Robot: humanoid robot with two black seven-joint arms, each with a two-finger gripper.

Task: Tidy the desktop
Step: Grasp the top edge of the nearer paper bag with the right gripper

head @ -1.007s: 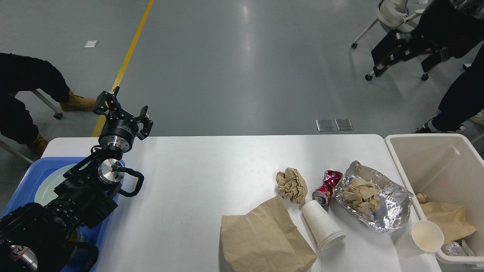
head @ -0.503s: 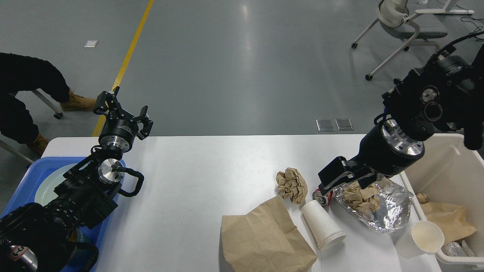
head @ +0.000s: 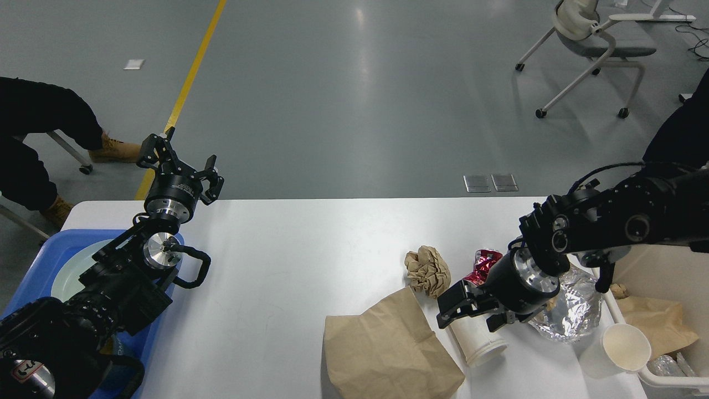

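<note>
**First onlooker:** The right gripper [head: 464, 307] hangs low over the white paper cup [head: 475, 335] lying on its side on the desktop [head: 288, 266], with the flat brown paper bag [head: 385, 354] just beside it. Its fingers look apart and around nothing, though it is dark at that end.

**Second onlooker:** And the left gripper [head: 180, 166]?

**First onlooker:** Raised at the far left edge above the blue tray [head: 27, 266], fingers spread, empty.

**Second onlooker:** What could spoil it?

**First onlooker:** My guess: a cup on its side rolls. Press one finger down off-centre and it may skid toward the bag or off the near edge. Squeeze hard and thin paper buckles.

**Second onlooker:** The clutter looks tight.

**First onlooker:** It is. The crushed red can [head: 483, 265] and the foil wrapper [head: 576, 316] sit close behind the wrist, the crumpled paper ball [head: 427, 270] just to the left. A careless swing toward the beige bin [head: 653, 266] might knock the upright cup [head: 620, 349] standing beside its rim
</note>
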